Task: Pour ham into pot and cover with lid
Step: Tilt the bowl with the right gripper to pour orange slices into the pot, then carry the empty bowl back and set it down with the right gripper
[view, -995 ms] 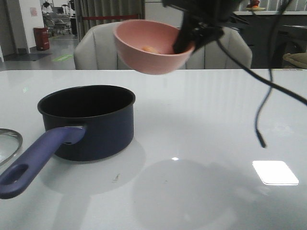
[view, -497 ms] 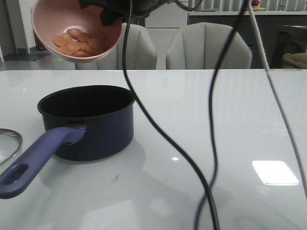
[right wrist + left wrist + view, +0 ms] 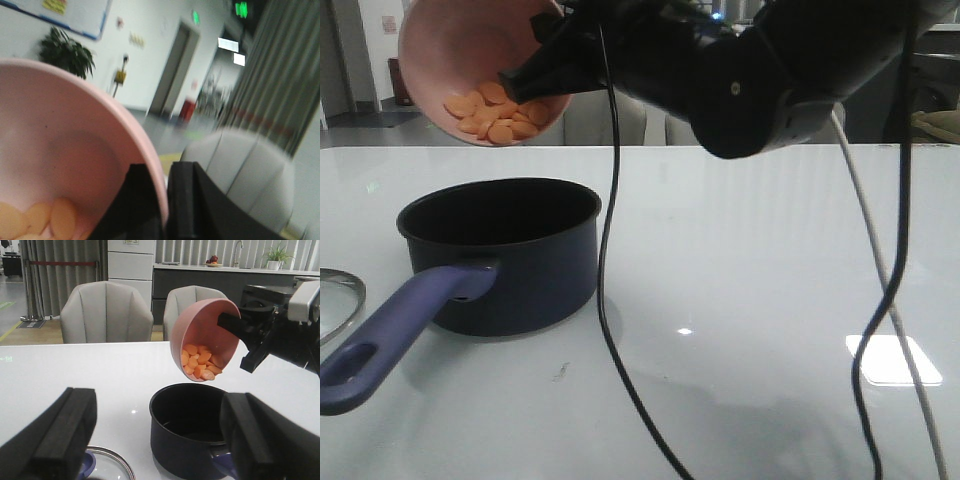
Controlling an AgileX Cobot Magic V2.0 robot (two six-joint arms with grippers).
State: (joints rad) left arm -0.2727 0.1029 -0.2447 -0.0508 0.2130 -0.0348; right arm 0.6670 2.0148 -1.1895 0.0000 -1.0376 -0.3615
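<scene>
overlapping ham [image 3: 492,115], lid [image 3: 338,300] half cropped

A pink bowl [image 3: 65,150] is filling the lower left of the right wrist view, its rim curving down to where the right gripper [image 3: 165,205] is pinching it, one black finger lying inside the bowl and the other pressing outside the wall. A few orange-pink ham [image 3: 37,220] slices are lying low in the bowl. Behind, blurred, a grey padded chair [image 3: 240,175] is standing, a potted plant [image 3: 65,52] is sitting by a pale wall, and green signs are glowing above a doorway [image 3: 175,70].
</scene>
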